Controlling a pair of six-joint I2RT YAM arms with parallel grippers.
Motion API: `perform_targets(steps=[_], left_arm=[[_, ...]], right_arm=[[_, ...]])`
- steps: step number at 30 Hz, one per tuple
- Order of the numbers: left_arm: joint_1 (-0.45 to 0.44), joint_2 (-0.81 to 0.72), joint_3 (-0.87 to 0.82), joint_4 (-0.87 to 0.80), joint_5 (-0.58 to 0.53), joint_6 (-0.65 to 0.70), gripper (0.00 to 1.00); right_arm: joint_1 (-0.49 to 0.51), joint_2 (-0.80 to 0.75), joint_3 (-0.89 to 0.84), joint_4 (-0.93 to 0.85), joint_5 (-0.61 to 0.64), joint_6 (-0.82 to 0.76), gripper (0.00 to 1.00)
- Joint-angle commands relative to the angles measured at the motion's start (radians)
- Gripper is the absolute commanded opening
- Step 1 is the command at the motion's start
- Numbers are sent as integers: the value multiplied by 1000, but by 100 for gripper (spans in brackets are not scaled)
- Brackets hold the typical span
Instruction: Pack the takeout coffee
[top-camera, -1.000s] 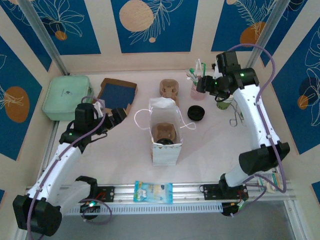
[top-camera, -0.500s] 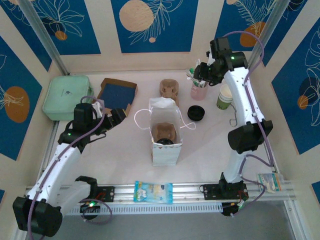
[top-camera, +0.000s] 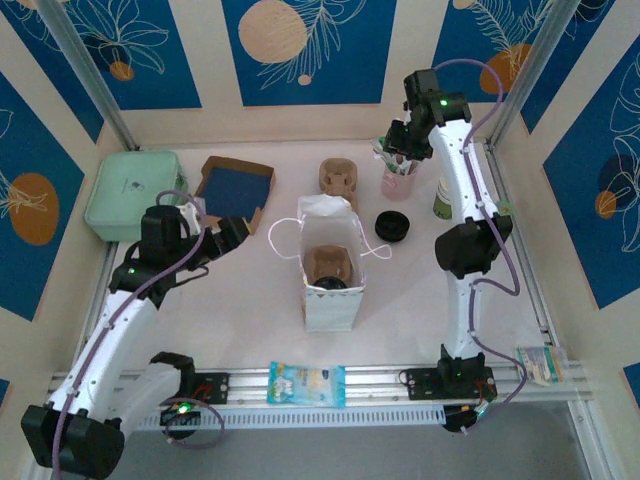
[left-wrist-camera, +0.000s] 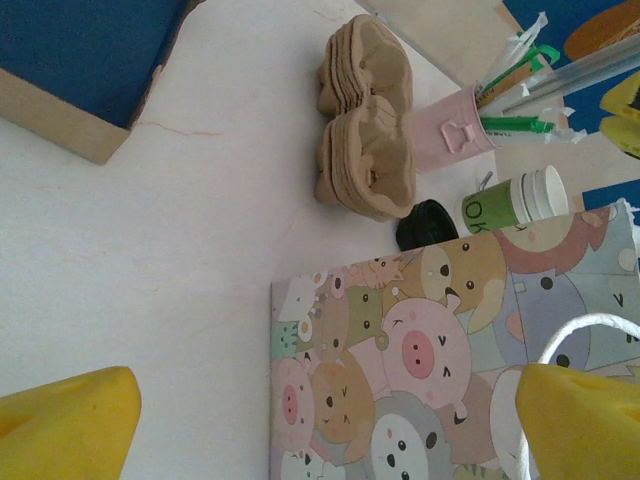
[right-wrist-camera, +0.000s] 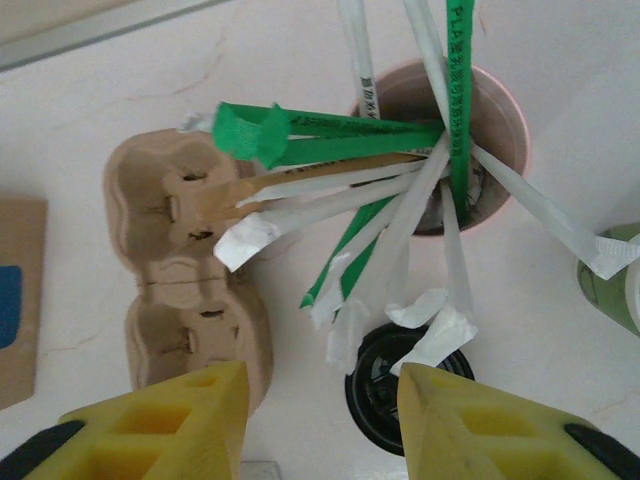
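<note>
- Top external view puts my right hand (top-camera: 393, 148) at the back of the bench (top-camera: 250, 310), hovering over the pink cup (top-camera: 397, 183) of stirrers (right-wrist-camera: 400, 190); its fingers stand partly apart with nothing clamped between them
- the coffee cup (top-camera: 441, 203) stands upright on the bench just to the right of the pink cup, partly hidden behind my right forearm; in the right wrist view its green side sits at the right edge, outside the fingers, not between them
- its black lid (top-camera: 392, 226) is off; it lies flat on the bench nearer to me than the pink cup, between the coffee cup and the paper bag (top-camera: 330, 305), which stands open mid-bench
- my left hand (top-camera: 228, 230) is spread wide and empty, on the far side of the paper bag from the coffee cup; the right arm is plainly the nearer one
- my reading: the hand is lined up on the stirrers, so reaching the coffee cup means shifting to the right and a little toward me; the cup's long axis is vertical, so I would take it from the side; the fingers look too narrow for it as they stand, and the stirrers fan out close enough to snag
</note>
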Motion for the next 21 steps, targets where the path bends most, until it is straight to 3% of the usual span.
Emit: perform_targets(steps=[1,21], left_arm=[[10,-19,48,-38,-18,35,96],[11,-11,58,-50,-30,42,96]], right_arm=[[6,15,16,-27,37,22,43],[25,121,98,-9,65,16,35]])
